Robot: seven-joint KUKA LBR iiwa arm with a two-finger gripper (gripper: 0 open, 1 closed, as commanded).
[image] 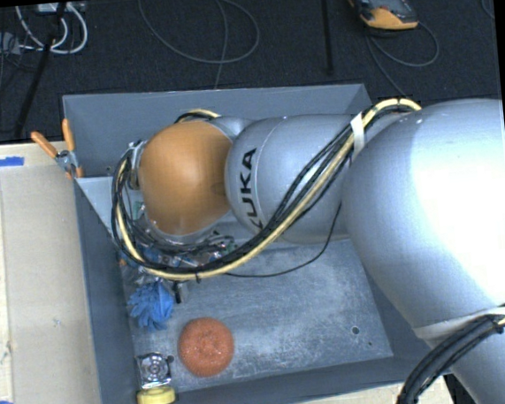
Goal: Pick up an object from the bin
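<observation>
A blue tufted thing (151, 306) lies by the bin's (315, 299) left wall, just beside the end effector (170, 272); whether that is open we cannot tell. Nearer sit a reddish round pad (205, 345) and a small yellow-and-silver piece (154, 380), perhaps a clip.

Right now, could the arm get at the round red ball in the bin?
Probably yes. The red ball lies uncovered on the bare floor of the bin, apart from the blue frilly thing under the end of the arm. Nothing seems to stand between them.
</observation>
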